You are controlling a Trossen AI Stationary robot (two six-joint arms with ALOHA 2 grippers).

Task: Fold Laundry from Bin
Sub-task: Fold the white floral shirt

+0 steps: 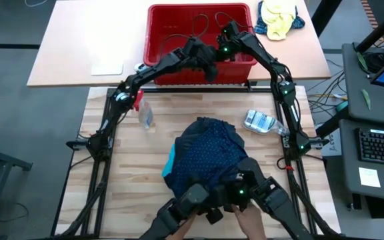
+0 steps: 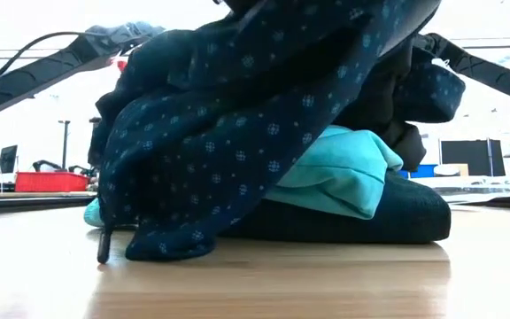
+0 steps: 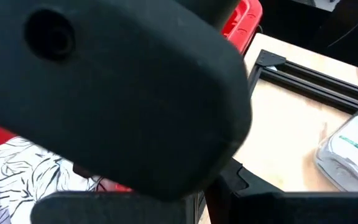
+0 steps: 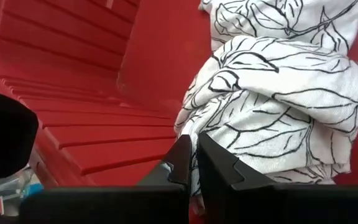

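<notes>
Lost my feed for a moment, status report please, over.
Left gripper shut at bin's front rim; right gripper shut by white patterned cloth inside. Laundry heaped on table, navy on top. Packet near heap.

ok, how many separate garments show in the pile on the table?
3: the navy dotted garment on top, the turquoise garment poking out beneath it, and the black garment at the bottom against the table. Others may be hidden inside.

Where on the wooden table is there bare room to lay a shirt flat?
Bare wood lies left of the laundry pile, below the small bottle, and right of the pile, below the plastic packet. The near edge, with the hands, is crowded.
</notes>
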